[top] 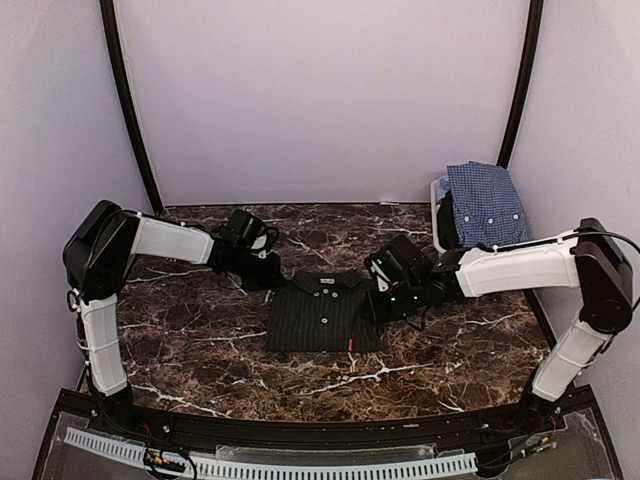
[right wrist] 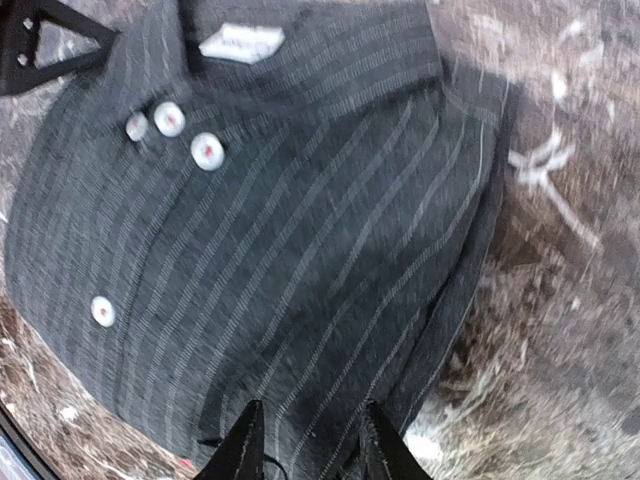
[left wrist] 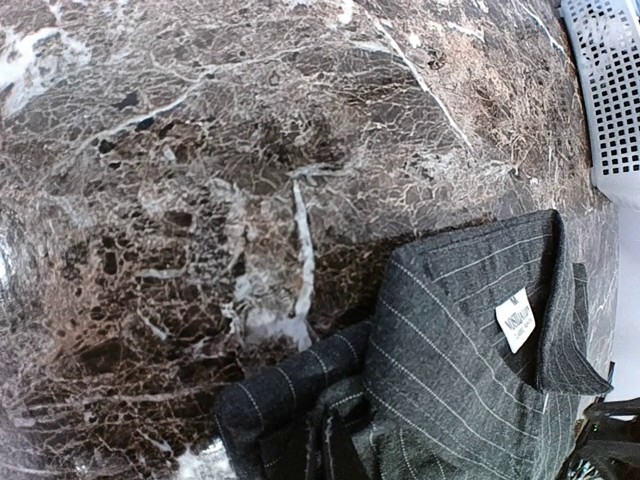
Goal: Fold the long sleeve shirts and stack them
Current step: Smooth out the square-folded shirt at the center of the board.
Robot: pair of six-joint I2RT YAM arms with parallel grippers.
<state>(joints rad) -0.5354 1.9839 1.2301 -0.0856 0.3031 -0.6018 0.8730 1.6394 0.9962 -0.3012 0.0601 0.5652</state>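
Black cloth with thin pale stripes, the folded shirt (top: 322, 312) lies flat in the middle of the marble table (top: 190, 345). Its collar is toward the far side and its buttoned front faces up. The right wrist view shows its white buttons (right wrist: 207, 150) and a white neck label (right wrist: 240, 42).

The left gripper (top: 268, 268) sits at the shirt's far left corner with its fingers closed together. In the left wrist view the fingers are hard to make out at the bottom edge, so I cannot tell whether any cloth is pinched between them. That view shows the collar and a bunched fold of the striped cloth just beside bare marble.

The right gripper (right wrist: 312, 445) is at the shirt's right edge. Its two dark fingers (right wrist: 243, 445) are parted, with striped cloth showing in the gap between them, and they hold nothing.

The blue-and-white checked shirt (top: 487, 203) is heaped in the white basket (top: 438, 215) at the far right corner, well apart from the black one.
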